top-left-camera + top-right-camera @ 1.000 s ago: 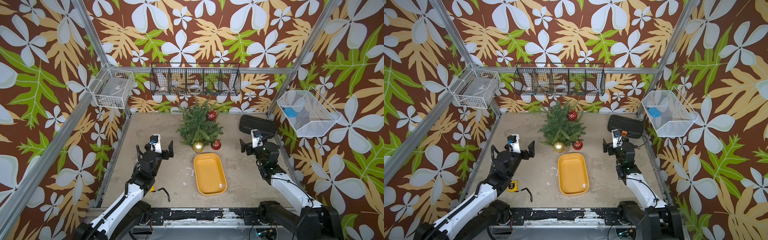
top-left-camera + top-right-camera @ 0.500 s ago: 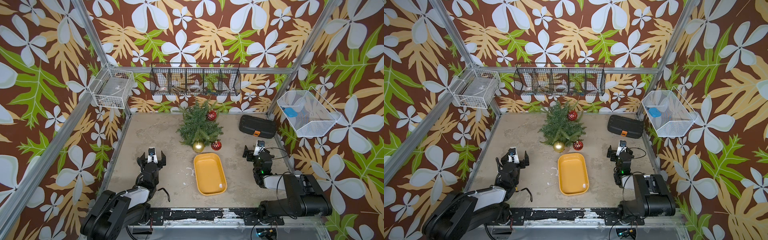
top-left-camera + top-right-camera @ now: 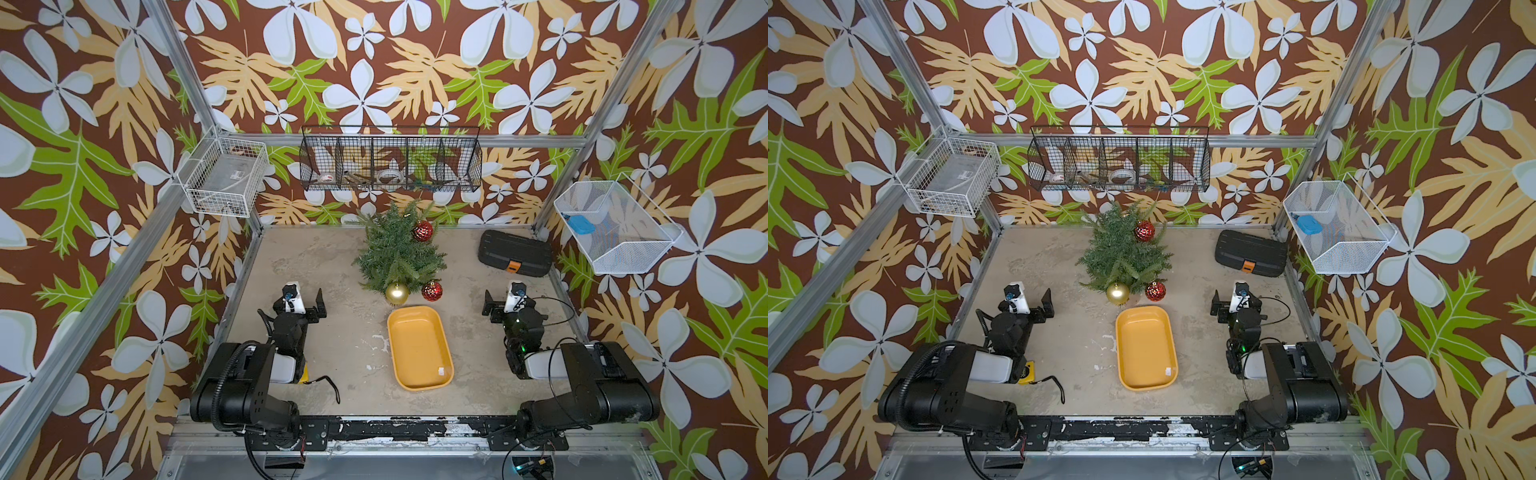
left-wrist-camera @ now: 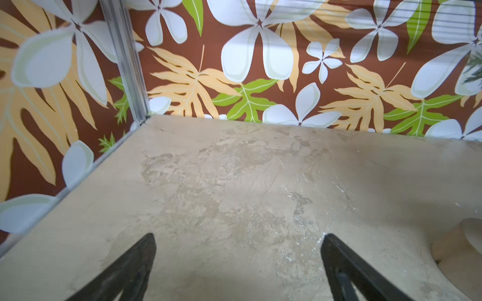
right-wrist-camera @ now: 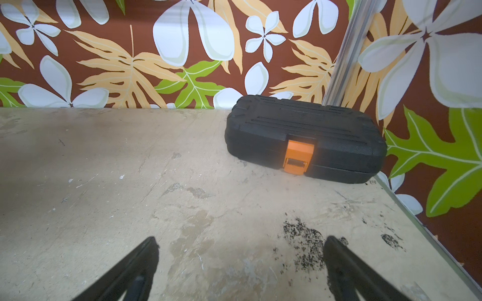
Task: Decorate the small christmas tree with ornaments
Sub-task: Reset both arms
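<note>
Arms had retracted; left end effector (image 3: 305, 301) and right end effector (image 3: 505, 305) empty, jaws apart; ornaments (image 3: 423, 231) on tree (image 3: 397, 253) ahead, probably finished.

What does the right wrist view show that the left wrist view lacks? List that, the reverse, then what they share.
Right wrist only: a shut black case with an orange latch, and dark speckles on the table. Left wrist only: a blurred sliver of the christmas tree at the picture's edge. Both: the beige table, flowered wallpaper, a metal post, and open jaws holding nothing.
</note>
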You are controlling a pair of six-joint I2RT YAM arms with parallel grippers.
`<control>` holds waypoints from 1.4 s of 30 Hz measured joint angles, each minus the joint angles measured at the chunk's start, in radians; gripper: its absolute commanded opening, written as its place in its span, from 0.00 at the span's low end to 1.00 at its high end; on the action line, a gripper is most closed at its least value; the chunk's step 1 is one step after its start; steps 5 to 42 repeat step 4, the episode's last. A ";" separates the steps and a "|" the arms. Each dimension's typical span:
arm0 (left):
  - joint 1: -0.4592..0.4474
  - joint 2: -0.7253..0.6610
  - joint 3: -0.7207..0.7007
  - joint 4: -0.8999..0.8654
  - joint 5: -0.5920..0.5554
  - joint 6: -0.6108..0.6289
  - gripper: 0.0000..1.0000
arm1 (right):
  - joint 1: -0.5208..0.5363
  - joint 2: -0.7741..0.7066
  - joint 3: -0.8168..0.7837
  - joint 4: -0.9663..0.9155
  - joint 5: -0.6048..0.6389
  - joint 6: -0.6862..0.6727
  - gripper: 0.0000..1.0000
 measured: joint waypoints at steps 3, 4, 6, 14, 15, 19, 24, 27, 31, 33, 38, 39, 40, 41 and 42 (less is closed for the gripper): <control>0.000 0.000 -0.001 0.004 0.021 0.000 1.00 | 0.000 0.009 0.006 -0.002 0.002 -0.003 1.00; 0.000 -0.001 -0.001 0.003 0.022 -0.002 1.00 | 0.001 0.008 0.006 0.000 0.002 -0.003 1.00; 0.000 -0.001 -0.001 0.003 0.022 -0.002 1.00 | 0.001 0.008 0.006 0.000 0.002 -0.003 1.00; 0.000 -0.001 -0.001 0.003 0.022 -0.002 1.00 | 0.001 0.008 0.006 0.000 0.002 -0.003 1.00; 0.000 -0.001 -0.001 0.003 0.022 -0.002 1.00 | 0.001 0.008 0.006 0.000 0.002 -0.003 1.00; 0.000 -0.001 -0.001 0.003 0.022 -0.002 1.00 | 0.001 0.008 0.006 0.000 0.002 -0.003 1.00; 0.000 -0.001 -0.001 0.003 0.022 -0.002 1.00 | 0.001 0.008 0.006 0.000 0.002 -0.003 1.00; 0.000 -0.001 -0.001 0.003 0.022 -0.002 1.00 | 0.001 0.008 0.006 0.000 0.002 -0.003 1.00; 0.000 -0.001 -0.001 0.003 0.022 -0.002 1.00 | 0.001 0.008 0.006 0.000 0.002 -0.003 1.00; 0.000 -0.001 -0.001 0.003 0.022 -0.002 1.00 | 0.001 0.008 0.006 0.000 0.002 -0.003 1.00; 0.000 -0.001 -0.001 0.003 0.022 -0.002 1.00 | 0.001 0.008 0.006 0.000 0.002 -0.003 1.00; 0.000 -0.001 -0.001 0.003 0.022 -0.002 1.00 | 0.001 0.008 0.006 0.000 0.002 -0.003 1.00; 0.000 -0.001 -0.001 0.003 0.022 -0.002 1.00 | 0.001 0.008 0.006 0.000 0.002 -0.003 1.00; 0.000 -0.001 -0.001 0.003 0.022 -0.002 1.00 | 0.001 0.008 0.006 0.000 0.002 -0.003 1.00; 0.000 -0.001 -0.001 0.003 0.022 -0.002 1.00 | 0.001 0.008 0.006 0.000 0.002 -0.003 1.00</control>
